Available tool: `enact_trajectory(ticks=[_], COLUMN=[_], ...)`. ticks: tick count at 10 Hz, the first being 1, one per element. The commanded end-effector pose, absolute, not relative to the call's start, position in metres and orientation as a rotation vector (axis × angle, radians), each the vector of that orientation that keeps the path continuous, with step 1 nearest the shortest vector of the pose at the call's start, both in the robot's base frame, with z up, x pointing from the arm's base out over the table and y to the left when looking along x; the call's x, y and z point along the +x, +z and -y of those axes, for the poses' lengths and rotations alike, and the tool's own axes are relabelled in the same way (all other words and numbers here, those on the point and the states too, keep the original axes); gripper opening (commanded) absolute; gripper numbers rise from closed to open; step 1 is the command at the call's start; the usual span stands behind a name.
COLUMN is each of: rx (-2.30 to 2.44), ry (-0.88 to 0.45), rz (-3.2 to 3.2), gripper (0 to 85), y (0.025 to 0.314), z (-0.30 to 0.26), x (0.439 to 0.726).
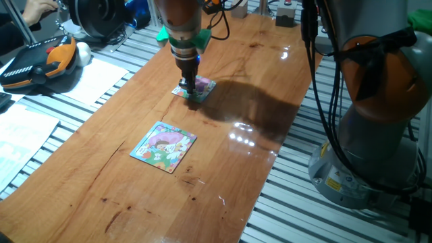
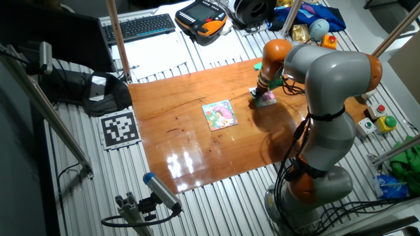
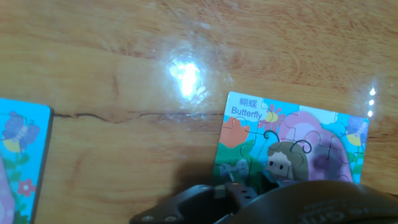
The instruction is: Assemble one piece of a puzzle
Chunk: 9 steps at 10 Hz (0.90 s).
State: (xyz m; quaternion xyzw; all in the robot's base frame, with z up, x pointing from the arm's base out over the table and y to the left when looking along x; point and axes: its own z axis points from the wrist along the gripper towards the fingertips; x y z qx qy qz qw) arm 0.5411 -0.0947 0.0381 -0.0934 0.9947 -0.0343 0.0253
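The small puzzle (image 1: pixel 204 86) with a pink, green and white cartoon lies far up the wooden table. It also shows in the other fixed view (image 2: pixel 266 99) and in the hand view (image 3: pixel 298 134), where it is labelled "Butterfly". My gripper (image 1: pixel 192 94) points straight down with its fingertips at the puzzle's near-left edge. It is also seen in the other fixed view (image 2: pixel 257 94) and low in the hand view (image 3: pixel 230 190). The fingers look close together. The piece is hidden; I cannot see it between the fingers or on the table.
The larger blue-bordered puzzle (image 1: pixel 164 146) lies nearer on the table, apart from the small one, and shows at the hand view's left edge (image 3: pixel 18 155). A teach pendant (image 1: pixel 34 64) and papers (image 1: pixel 20 135) lie on the slatted bench to the left. The robot base (image 1: pixel 378 135) stands to the right.
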Motion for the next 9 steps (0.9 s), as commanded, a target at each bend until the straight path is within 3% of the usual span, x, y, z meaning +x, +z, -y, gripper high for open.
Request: enact_trajectory(ticks=[1,2,9], rx=[-0.299,-0.302,-0.232], ry=[-0.097,-0.084,-0.055], rz=[-3.083,-3.092,-3.087], gripper=[17.0,0.0,0.0], y=[0.038,0.039,0.028], z=[0.097,0.1,0.108], x=[0.54,0.538,0.529])
